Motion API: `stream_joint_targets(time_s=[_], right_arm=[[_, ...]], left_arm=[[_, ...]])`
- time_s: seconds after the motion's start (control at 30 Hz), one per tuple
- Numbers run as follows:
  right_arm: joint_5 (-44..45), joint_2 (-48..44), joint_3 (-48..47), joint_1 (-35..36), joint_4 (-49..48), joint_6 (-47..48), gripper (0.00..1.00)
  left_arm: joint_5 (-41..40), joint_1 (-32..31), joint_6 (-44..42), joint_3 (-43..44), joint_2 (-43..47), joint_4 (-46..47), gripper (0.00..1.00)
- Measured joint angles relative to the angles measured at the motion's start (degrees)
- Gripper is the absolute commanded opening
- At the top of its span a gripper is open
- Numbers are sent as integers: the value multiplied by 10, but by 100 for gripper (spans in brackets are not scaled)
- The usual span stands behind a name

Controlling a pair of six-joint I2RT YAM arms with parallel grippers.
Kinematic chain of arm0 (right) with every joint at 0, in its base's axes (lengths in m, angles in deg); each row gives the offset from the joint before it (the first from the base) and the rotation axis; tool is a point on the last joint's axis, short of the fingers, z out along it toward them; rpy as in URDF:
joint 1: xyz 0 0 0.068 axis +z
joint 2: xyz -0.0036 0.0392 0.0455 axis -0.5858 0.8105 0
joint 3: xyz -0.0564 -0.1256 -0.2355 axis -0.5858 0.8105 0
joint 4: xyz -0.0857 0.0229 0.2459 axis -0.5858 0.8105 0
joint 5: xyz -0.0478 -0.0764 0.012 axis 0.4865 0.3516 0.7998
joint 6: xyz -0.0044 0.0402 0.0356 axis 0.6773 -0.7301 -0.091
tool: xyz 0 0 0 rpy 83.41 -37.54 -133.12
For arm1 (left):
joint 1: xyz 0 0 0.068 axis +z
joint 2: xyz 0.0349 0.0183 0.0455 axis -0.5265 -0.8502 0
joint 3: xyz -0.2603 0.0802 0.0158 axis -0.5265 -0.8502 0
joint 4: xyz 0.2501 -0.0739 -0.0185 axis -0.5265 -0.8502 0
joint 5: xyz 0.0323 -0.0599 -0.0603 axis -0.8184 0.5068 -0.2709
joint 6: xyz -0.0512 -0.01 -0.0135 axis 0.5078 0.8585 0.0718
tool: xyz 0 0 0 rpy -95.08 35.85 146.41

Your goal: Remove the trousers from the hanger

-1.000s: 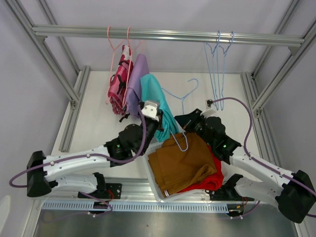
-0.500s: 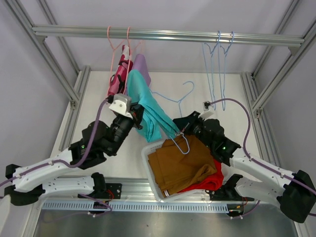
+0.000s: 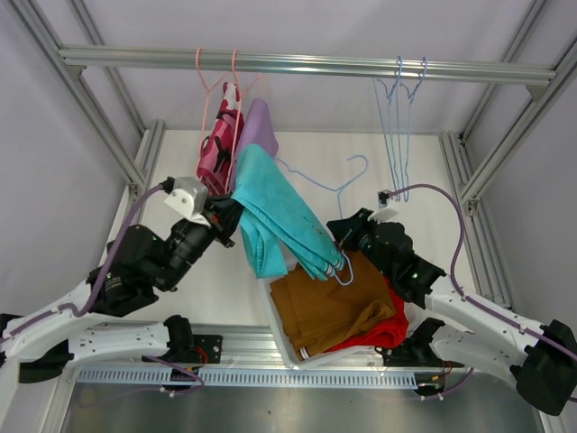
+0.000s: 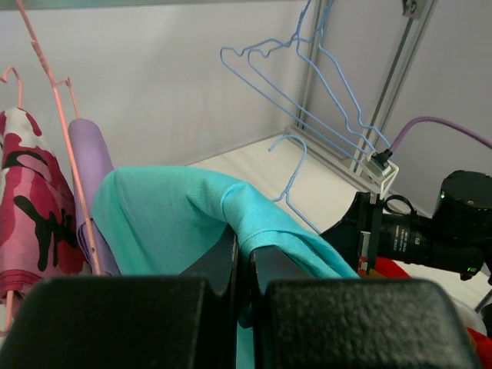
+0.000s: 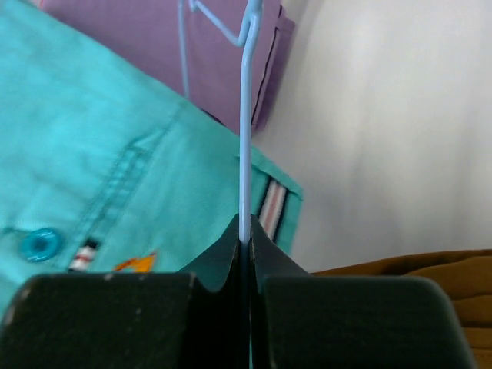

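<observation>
The teal trousers hang in the air, stretched between my two grippers over the white bin. My left gripper is shut on a fold at their upper left; in the left wrist view the teal trousers bunch over my left gripper. My right gripper is shut on the light blue hanger, whose lower end sticks out below the cloth. In the right wrist view the hanger wire runs straight up from my right gripper.
Pink camouflage trousers and lilac trousers hang on pink hangers from the rail. Two bare blue hangers hang at the right. Mustard-brown trousers and red trousers lie in the bin.
My left arm has drawn back to the left and upward, dragging the teal trousers along the hanger. My right gripper and the hanger have shifted slightly right.
</observation>
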Motion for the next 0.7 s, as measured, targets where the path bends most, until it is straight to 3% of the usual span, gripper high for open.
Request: stream_joint_targets(time_s=[0.3, 0.7], right_arm=[[13, -5, 10, -6, 12, 10, 0], [30, -5, 23, -22, 19, 15, 0]], left_arm=[[15, -1, -3, 0, 78, -4, 1], [62, -1, 2, -11, 97, -14, 1]])
